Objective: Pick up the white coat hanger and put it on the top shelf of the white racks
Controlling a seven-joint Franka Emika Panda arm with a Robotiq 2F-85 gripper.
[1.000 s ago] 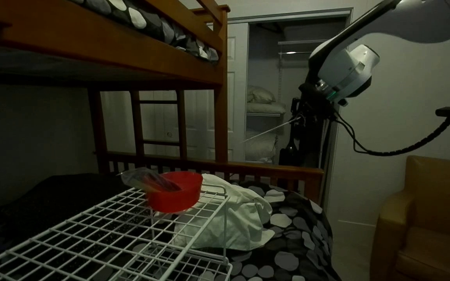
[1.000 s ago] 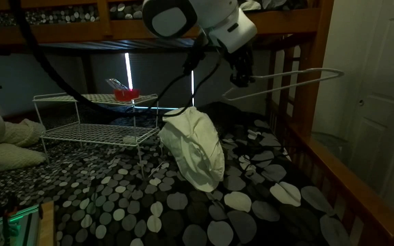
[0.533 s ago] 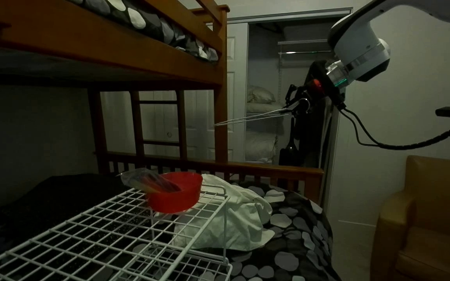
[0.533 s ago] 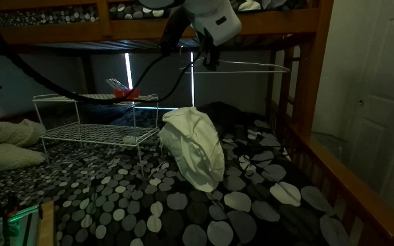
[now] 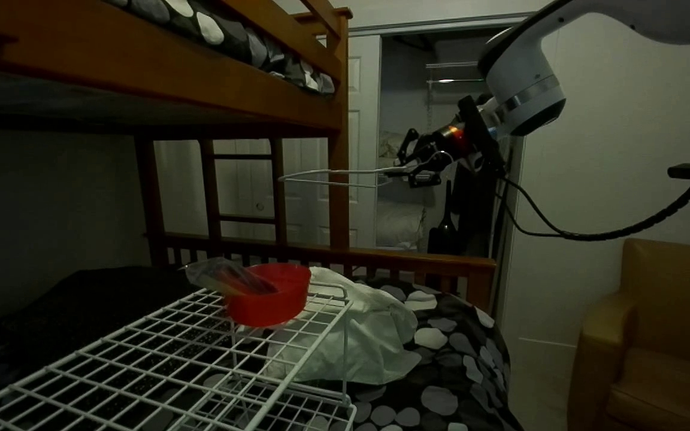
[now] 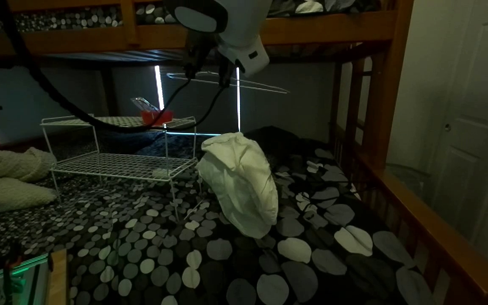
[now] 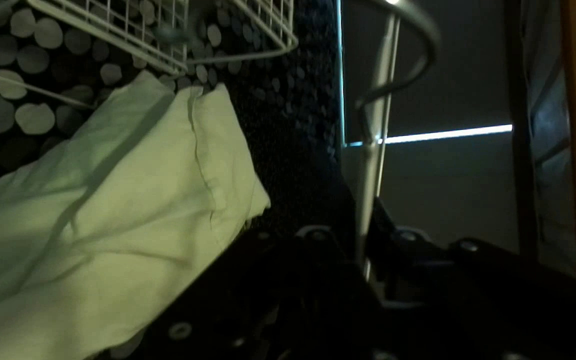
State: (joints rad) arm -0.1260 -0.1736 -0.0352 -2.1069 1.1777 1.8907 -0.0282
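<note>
The white coat hanger [image 5: 333, 172] is in the air in both exterior views. My gripper [image 5: 398, 170] is shut on its wire, which also runs up between the fingers in the wrist view [image 7: 368, 180]. The hanger's hook curls near the top of the wrist view. In an exterior view the hanger [image 6: 265, 87] is higher than the rack and to its right, partly behind the arm. The white wire rack [image 6: 112, 175] has two shelves and stands on the bed. Its top shelf [image 5: 304, 360] carries a red bowl [image 5: 267, 308].
A clear plastic bag [image 5: 216, 275] sticks out of the bowl. A crumpled white cloth [image 6: 244, 186] lies on the bed beside the rack. The wooden upper bunk [image 6: 333, 27] overhangs the rack. A black cable [image 6: 57, 103] hangs from the arm across the rack in that view.
My gripper has carried the hanger toward the rack, leftward in both exterior views. The hanger has swung from slanting to nearly level and turned. The rack, bowl and cloth have not moved.
</note>
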